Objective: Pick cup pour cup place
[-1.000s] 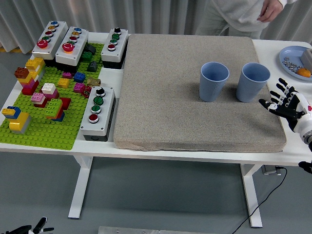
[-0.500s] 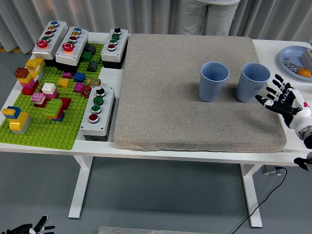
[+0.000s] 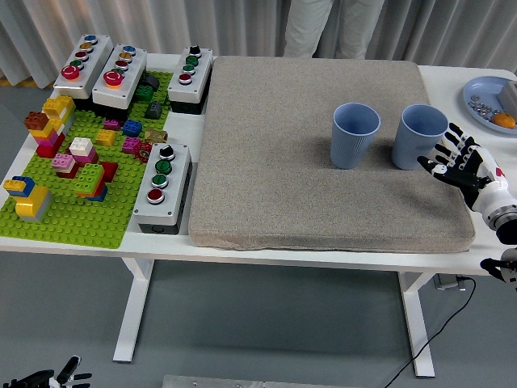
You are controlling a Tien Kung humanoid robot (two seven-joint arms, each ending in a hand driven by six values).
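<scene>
Now: right hand [image 3: 459,164] over the right edge of the grey foam mat [image 3: 266,162], fingers [image 3: 449,137] spread wide, palm toward the cups, holding nothing. The nearer blue cup [image 3: 418,136] stands upright just beside the fingertips, on their left; from this high view I cannot tell whether a fingertip touches its wall or sits a hair off it. The second blue cup [image 3: 354,135] stands upright further left of the hand, apart from the first, with a clear gap between the two.

Left hand [image 3: 48,378]: low at the frame's bottom corner, below the table, resting; too small to read its fingers.

Beyond the hand and to its right, a blue plate [image 3: 477,90] with small items at the table's corner. A person's legs [image 3: 311,28] at the far side, doing nothing on the table.

Risks, as I judge them:
- Spread fingers meeting the cup wall before they wrap it would push the cup left, toward its neighbour, or tip it. These cups look light and tall.
- The soft mat gives poor footing, so a sideways nudge topples more easily.
- Closing high near the rim could squash or pivot the cup; any contents would spill.
</scene>
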